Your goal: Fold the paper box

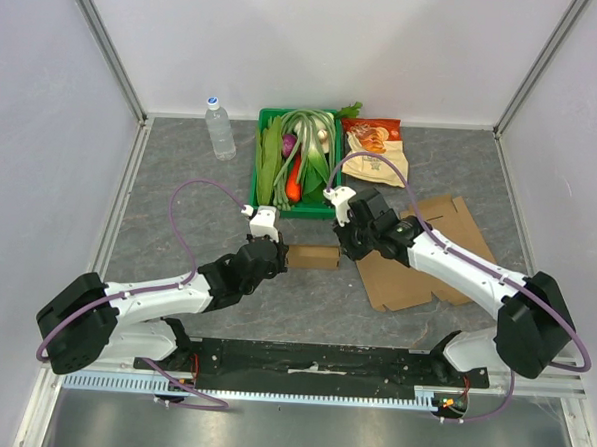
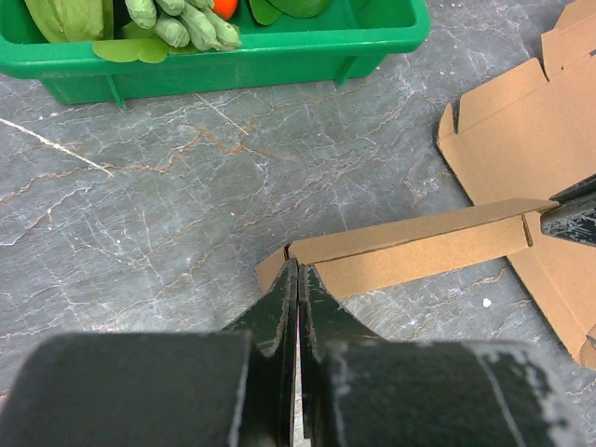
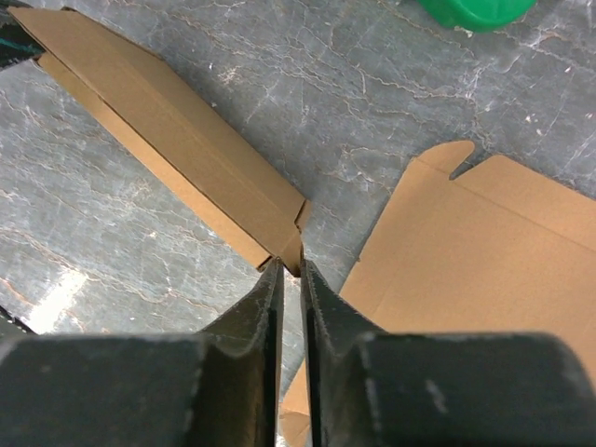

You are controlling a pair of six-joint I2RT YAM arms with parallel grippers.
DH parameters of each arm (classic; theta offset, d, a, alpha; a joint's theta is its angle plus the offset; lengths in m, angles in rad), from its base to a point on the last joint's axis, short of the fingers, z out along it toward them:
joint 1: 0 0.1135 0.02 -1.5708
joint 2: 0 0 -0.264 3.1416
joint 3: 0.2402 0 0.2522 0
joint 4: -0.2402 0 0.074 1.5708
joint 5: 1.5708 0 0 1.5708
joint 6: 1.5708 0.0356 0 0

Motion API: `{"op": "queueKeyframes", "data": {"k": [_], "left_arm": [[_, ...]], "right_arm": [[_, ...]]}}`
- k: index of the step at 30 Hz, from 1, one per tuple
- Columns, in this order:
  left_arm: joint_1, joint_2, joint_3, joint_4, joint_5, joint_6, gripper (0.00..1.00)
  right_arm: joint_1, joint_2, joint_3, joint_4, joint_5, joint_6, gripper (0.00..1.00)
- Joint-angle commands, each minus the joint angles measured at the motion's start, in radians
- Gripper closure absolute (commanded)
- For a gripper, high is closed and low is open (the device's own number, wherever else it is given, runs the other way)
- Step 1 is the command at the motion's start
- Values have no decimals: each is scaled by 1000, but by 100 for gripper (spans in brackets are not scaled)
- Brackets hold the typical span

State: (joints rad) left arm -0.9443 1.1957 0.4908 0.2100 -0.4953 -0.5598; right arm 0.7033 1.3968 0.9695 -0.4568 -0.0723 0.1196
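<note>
Paper box point(image 2: 419, 251), pinch clear in wrist views, bottle point(image 1: 219, 127) overhead only

Grey marbled tabletop in a white-walled cell

The stone-patterned tabletop point(image 1: 181, 167) is closed in by plain white walls point(image 1: 318, 44) at the back and both sides, with slanting aluminium posts point(image 1: 108, 43) at the far corners. A slotted metal rail point(image 1: 100, 381) lines the near edge. The light is even and soft.
</note>
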Motion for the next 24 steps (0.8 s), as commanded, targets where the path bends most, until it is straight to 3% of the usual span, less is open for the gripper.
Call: {"op": "queueKeyframes", "data": {"k": [1,6,12,24], "left_arm": [[-7,7,-20,-89,6,-11,98],[-7,12,-15,-87,6,-8,98],[-7,10,-15,-89,6,-8,98],[-10,7,-11,-90,6,-3,98]], "right_arm": [[9,5,49,26,31,3,87],[13,4,66,20,19,51,100],[21,16,77,6,-66,178,100],[15,33,60,13,-84,512,100]]}}
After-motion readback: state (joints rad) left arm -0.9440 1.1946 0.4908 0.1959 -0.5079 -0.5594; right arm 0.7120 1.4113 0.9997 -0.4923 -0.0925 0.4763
